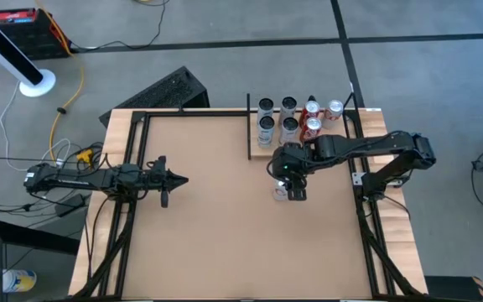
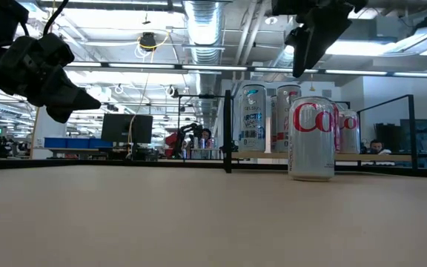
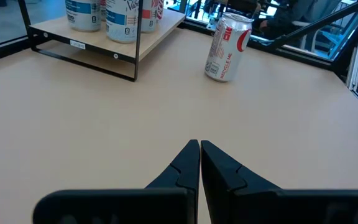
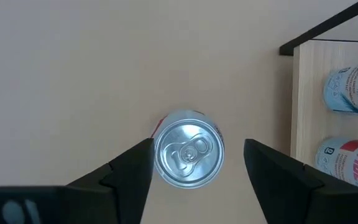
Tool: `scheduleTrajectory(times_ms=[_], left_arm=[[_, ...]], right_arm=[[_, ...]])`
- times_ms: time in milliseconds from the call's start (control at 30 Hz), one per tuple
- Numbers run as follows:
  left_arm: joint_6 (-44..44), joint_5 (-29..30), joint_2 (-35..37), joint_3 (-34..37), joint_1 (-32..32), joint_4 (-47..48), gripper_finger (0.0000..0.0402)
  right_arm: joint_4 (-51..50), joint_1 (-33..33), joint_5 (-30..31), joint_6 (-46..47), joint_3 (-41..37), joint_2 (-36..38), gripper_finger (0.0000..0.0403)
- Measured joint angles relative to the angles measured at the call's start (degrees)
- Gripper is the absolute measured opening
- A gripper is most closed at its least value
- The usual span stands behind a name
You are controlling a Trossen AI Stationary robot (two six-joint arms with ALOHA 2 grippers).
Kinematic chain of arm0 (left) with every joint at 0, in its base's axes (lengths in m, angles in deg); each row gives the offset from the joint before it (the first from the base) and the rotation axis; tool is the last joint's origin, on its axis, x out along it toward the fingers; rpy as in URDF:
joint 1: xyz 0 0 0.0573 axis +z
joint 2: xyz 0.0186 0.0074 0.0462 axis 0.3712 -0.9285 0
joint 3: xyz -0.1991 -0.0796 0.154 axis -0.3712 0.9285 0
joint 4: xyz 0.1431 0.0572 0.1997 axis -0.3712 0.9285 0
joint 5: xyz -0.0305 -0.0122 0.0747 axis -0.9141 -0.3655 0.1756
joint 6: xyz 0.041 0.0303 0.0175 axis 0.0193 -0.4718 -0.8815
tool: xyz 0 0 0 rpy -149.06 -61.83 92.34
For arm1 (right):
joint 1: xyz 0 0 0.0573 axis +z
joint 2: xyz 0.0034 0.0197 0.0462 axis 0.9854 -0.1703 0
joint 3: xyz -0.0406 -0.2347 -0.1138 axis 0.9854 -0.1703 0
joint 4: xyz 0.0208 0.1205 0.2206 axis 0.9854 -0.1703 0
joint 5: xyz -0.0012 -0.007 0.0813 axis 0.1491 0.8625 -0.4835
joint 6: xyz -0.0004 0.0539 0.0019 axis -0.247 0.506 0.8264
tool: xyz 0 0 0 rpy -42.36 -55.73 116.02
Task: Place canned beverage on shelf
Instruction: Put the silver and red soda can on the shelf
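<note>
The shelf (image 1: 309,143) sits at the far right of the tabletop (image 1: 225,226) – a pale wood board with thin black posts. It holds seven upright cans: four silver-and-blue ones (image 1: 266,124) on its left part and three red-and-silver ones (image 1: 311,126) on its right. One more red-and-silver can (image 2: 312,138) stands upright on the bare tabletop, just in front of the shelf and not on it. The right gripper (image 4: 197,163) hangs straight above this can, fingers apart on either side of its top – not touching it. The left gripper (image 3: 199,158) waits over the table's left side, fingers pressed together, holding nothing.
</note>
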State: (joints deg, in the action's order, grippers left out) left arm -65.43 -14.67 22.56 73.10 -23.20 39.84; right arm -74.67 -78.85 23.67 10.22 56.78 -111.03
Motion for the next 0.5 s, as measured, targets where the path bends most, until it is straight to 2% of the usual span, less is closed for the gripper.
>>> scheduleTrajectory(times_ms=[267, 400, 500], left_arm=[[0.0, 0.0, 0.0, 0.0, 0.0, 0.0, 0.0], [0.0, 0.0, 0.0, 0.0, 0.0, 0.0, 0.0], [0.0, 0.0, 0.0, 0.0, 0.0, 0.0, 0.0]], right_arm=[[0.0, 0.0, 2.3, -0.2, 0.0, 0.0, 0.0344], [0.0, 0.0, -1.3, -0.9, 0.0, -0.1, 0.0379], [-0.3, 0.0, -1.9, -2.1, 0.0, -1.1, 0.0394]])
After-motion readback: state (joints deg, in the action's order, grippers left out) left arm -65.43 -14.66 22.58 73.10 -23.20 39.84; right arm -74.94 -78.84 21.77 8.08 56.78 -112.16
